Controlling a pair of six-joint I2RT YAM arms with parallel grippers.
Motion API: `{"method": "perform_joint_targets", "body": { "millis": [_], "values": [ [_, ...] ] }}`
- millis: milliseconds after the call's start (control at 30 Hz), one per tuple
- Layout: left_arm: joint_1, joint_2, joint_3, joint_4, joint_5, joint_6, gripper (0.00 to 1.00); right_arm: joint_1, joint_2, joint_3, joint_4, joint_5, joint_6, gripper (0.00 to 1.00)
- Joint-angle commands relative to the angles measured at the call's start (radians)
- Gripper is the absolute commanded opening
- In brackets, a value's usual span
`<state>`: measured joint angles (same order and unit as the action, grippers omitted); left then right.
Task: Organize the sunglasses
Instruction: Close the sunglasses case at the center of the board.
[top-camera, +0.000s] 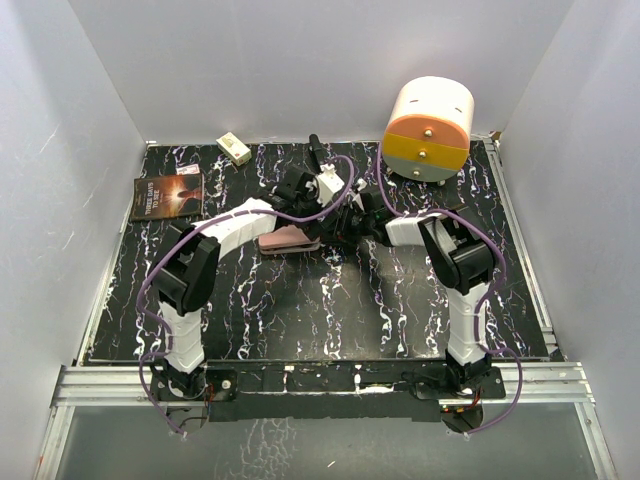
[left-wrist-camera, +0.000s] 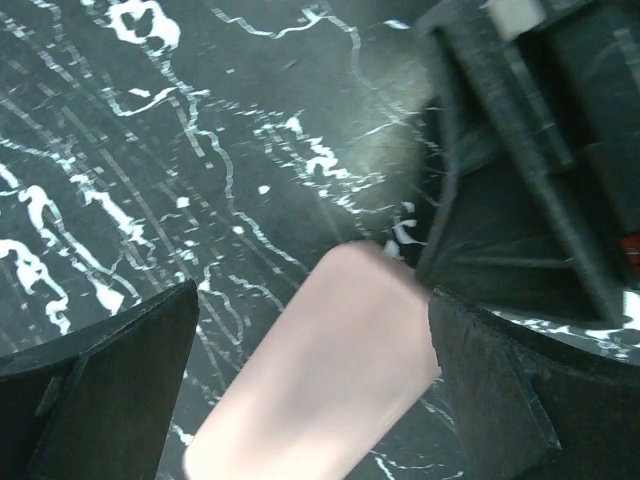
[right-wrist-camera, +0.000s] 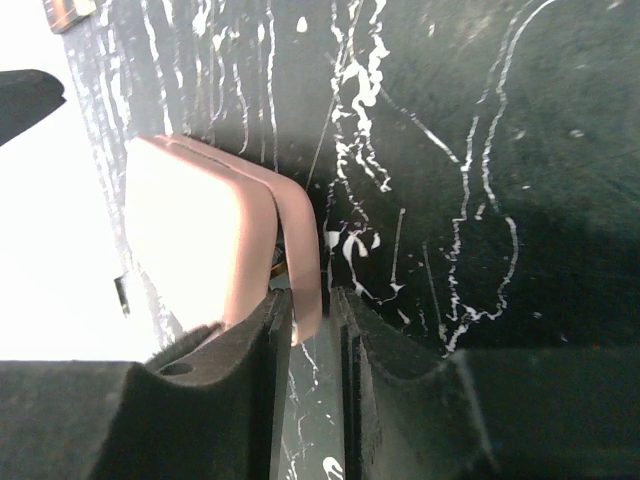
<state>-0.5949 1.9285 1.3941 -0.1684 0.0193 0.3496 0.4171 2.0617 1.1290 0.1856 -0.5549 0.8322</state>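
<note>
The pink oblong case (top-camera: 288, 240) lies mid-table, between both arms. In the right wrist view its two halves (right-wrist-camera: 200, 230) stand slightly apart. A small dark, yellowish bit (right-wrist-camera: 282, 268) shows in the slit, and I cannot tell whether it is the sunglasses, which are otherwise hidden. My right gripper (top-camera: 338, 230) is nearly closed, (right-wrist-camera: 312, 305) with the rim of one case half between its fingers. My left gripper (top-camera: 316, 212) is open above the case (left-wrist-camera: 320, 380). It (left-wrist-camera: 312, 330) straddles the case end, with the right finger at the case's edge.
A dark book (top-camera: 166, 195) lies at the far left. A small cream box (top-camera: 234, 149) sits at the back. A round white, orange and yellow drawer unit (top-camera: 428, 128) stands at the back right. The right gripper's body (left-wrist-camera: 530, 150) is close beside my left fingers.
</note>
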Motion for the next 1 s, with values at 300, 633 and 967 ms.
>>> {"method": "perform_joint_targets", "body": {
  "millis": [300,633,967],
  "values": [
    [-0.042,0.013,-0.012,-0.086,0.059,-0.03,0.97,-0.078,0.057,-0.143,0.253,-0.225,0.051,0.33],
    [-0.039,-0.118,-0.084,0.008,-0.059,0.008,0.97,-0.138,-0.067,-0.194,0.119,-0.196,-0.07,0.27],
    [-0.023,-0.185,-0.301,0.113,0.064,-0.067,0.97,-0.134,-0.116,-0.199,0.121,-0.177,-0.049,0.08]
  ]
}}
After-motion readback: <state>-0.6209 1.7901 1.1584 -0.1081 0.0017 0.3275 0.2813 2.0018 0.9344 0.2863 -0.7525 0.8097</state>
